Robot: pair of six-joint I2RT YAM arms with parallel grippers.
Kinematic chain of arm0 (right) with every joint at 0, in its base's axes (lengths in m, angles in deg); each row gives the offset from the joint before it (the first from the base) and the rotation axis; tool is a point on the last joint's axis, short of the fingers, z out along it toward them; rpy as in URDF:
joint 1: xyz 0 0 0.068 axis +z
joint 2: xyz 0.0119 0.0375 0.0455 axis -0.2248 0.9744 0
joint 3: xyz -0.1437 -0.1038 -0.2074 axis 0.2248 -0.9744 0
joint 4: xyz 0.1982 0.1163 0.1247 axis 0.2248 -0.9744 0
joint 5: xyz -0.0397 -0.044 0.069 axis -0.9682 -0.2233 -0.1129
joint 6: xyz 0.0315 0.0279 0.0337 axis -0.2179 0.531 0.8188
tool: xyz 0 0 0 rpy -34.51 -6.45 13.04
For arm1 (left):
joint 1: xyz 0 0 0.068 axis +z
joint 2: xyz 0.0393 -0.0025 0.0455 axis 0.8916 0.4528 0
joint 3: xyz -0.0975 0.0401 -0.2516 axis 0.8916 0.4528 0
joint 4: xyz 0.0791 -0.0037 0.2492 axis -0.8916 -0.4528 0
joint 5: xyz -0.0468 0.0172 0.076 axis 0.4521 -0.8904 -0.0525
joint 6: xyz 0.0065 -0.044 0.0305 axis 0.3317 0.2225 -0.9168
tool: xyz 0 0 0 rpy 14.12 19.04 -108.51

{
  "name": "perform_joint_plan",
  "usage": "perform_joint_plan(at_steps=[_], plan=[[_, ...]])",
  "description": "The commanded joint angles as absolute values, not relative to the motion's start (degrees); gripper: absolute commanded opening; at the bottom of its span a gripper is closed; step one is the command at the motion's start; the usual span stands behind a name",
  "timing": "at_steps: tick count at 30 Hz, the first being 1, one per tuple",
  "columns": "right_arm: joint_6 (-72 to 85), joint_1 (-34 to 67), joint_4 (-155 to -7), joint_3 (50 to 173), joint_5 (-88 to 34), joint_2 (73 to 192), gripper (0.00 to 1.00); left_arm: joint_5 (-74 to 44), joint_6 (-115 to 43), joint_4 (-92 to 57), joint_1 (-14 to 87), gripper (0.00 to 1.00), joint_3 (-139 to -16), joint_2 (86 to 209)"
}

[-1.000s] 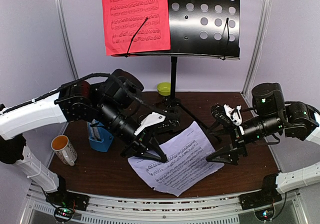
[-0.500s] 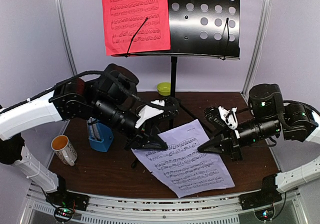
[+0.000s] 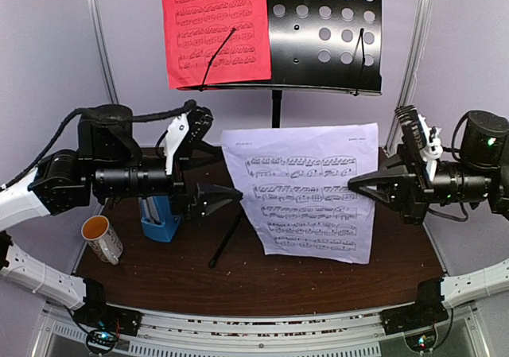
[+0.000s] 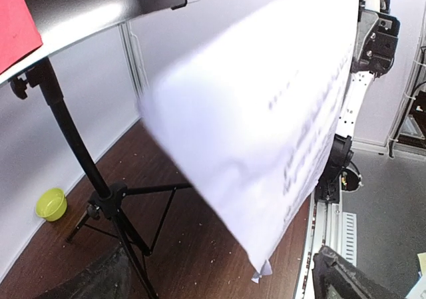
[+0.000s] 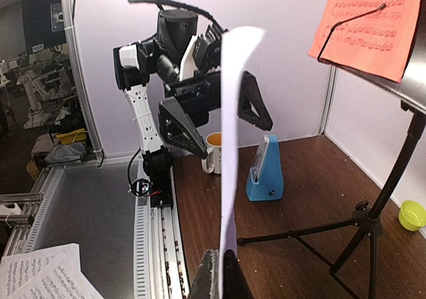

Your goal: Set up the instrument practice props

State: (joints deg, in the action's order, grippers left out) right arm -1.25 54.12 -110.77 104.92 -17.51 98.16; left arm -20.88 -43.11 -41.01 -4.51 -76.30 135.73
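The red music sheet rests on the left half of the black perforated music stand, whose tripod legs stand on the table. The white music sheet hangs upright in mid-air in front of the stand's pole. My right gripper is shut on its right edge, and the sheet shows edge-on above the shut fingertips. To the sheet's left, apart from it, is my left gripper, open and holding nothing. The blue metronome stands under the left arm.
A white mug with a yellow inside sits at the table's near left, beside the metronome. A lime-green bowl lies near the back wall behind the tripod. One tripod leg reaches toward the table's front.
The white sheet has risen from a slant in mid-air to upright, carried by the right gripper, which closed on it. The left gripper opened, let the sheet go and drew back left.
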Motion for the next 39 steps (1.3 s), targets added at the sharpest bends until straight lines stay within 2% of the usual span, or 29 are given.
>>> perform_joint_plan(at_steps=[1,4,10,19,24,28,31,33,36,39], plan=[[0.82,53.73,-106.82,108.72,-19.54,96.76,0.00,-17.99,-42.36,-33.58,-4.57,0.98,-77.16,137.10],[1.71,53.50,-105.61,110.14,-19.91,96.47,0.00,-16.32,-42.19,-31.86,-4.60,0.96,-78.47,138.72],[2.22,52.98,-104.37,112.06,-20.71,96.10,0.00,-11.05,-41.38,-28.53,-4.65,0.83,-81.66,141.69],[2.52,50.40,-101.81,114.82,-24.22,96.90,0.00,-10.13,-40.43,-24.36,-7.09,0.52,-93.08,147.99],[2.50,47.49,-101.34,118.03,-22.20,98.83,0.00,-11.06,-40.13,-24.09,-7.28,0.20,-100.92,152.32],[2.54,43.19,-101.12,120.39,-19.84,100.17,0.00,-12.83,-40.18,-25.05,-7.33,0.00,-106.51,155.46],[4.07,39.81,-100.68,122.44,-20.63,101.56,0.00,-17.62,-39.47,-25.81,-7.30,0.00,-110.40,157.37],[5.20,37.83,-99.37,123.95,-22.88,102.57,0.08,-22.53,-38.80,-25.65,-7.27,0.00,-112.78,158.35],[6.82,35.67,-97.48,127.28,-27.62,105.01,0.26,-27.73,-38.40,-26.74,-6.45,0.00,-118.09,160.35],[6.76,34.62,-98.02,132.08,-32.88,109.17,0.37,-30.22,-37.08,-28.32,-4.11,0.00,-123.28,162.82]])
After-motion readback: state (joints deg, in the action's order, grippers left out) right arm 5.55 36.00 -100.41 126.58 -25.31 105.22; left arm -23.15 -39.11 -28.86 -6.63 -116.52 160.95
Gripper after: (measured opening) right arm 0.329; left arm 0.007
